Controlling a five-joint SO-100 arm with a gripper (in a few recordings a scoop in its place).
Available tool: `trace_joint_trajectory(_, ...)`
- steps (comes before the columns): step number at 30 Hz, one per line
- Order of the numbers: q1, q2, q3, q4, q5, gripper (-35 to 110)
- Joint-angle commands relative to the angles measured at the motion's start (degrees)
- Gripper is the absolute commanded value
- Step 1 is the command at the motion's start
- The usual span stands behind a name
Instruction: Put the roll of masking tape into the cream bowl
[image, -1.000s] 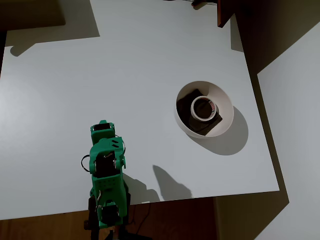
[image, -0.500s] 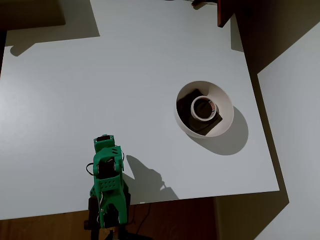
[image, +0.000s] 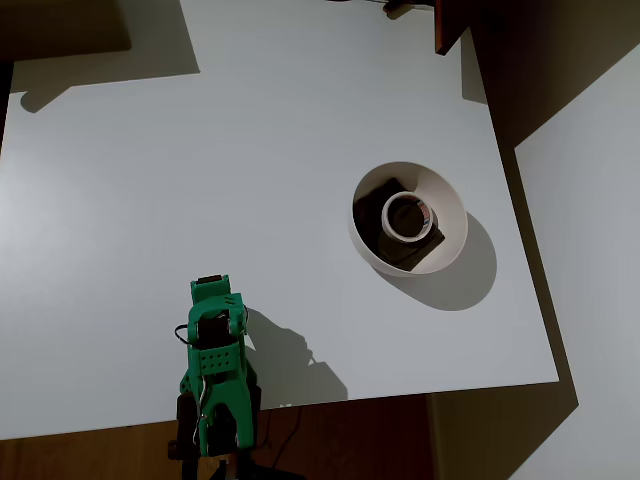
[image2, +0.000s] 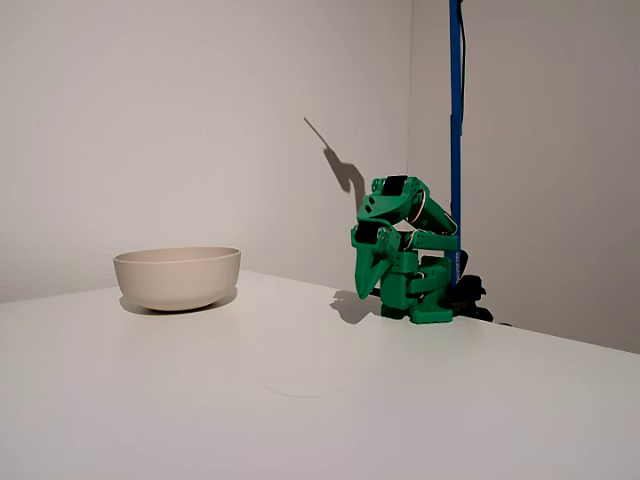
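Inside the bowl (image: 452, 205) at the bench's (image: 200, 150) right, the tape (image: 405, 216) rests on a dark pad; the folded arm's fingers (image2: 371, 280) are unreadable; little risk remains barring a bump.

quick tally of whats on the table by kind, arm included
cream bowl: 1
roll of masking tape, inside the bowl: 1
dark brown pad, under the tape: 1
green arm: 1
total: 4
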Motion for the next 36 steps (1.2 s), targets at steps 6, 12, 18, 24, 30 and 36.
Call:
trace_joint_trajectory(6, -0.7, 0.7, 0.18, -0.53, -0.62, -8)
trace_joint_trajectory(12, -0.53, 0.7, 0.26, -0.7, -0.88, -7)
trace_joint_trajectory(18, -0.53, 0.7, 0.26, -0.7, -0.88, -8)
trace_joint_trajectory(24, -0.53, 0.7, 0.26, -0.7, -0.88, -8)
trace_joint_trajectory(30, -0.53, 0.7, 0.26, -0.7, -0.88, -8)
trace_joint_trajectory(36, -0.53, 0.7, 0.26, -0.7, -0.88, -8)
